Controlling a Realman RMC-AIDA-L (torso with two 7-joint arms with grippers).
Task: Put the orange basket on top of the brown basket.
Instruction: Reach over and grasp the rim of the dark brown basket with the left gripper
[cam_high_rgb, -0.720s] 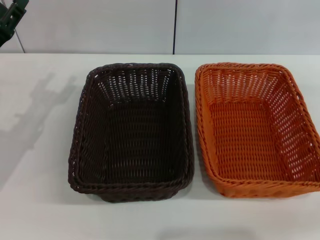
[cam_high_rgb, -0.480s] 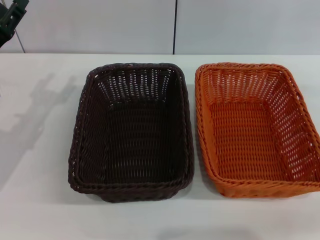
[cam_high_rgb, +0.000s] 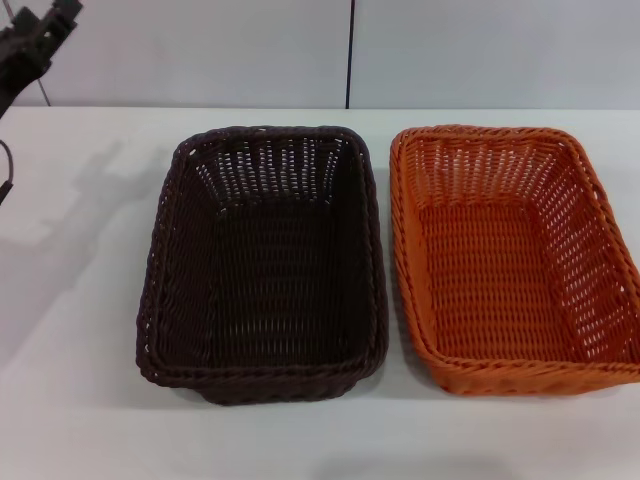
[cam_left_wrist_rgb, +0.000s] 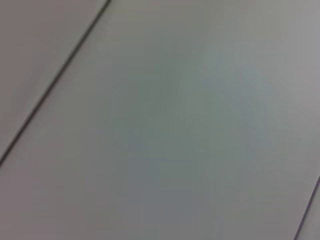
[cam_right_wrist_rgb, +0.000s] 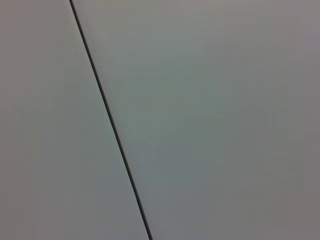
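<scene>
The orange basket (cam_high_rgb: 510, 258) sits on the white table (cam_high_rgb: 80, 330) at the right of the head view, empty, its open side up. Right beside it, at the centre, stands the brown basket (cam_high_rgb: 265, 262), also empty and upright, with a narrow gap between the two rims. My left gripper (cam_high_rgb: 30, 45) shows only as a dark shape at the top left corner, raised well away from both baskets. The right gripper is out of view. Both wrist views show only grey wall panels with a dark seam.
A pale wall with a vertical dark seam (cam_high_rgb: 349, 55) runs behind the table's far edge. Bare tabletop lies left of the brown basket and along the front edge. The left arm casts a shadow (cam_high_rgb: 70, 215) on the table's left side.
The left gripper at the top left corner has shifted a little to the right and downward. Its shadow on the table moved too. The baskets have stayed put.
</scene>
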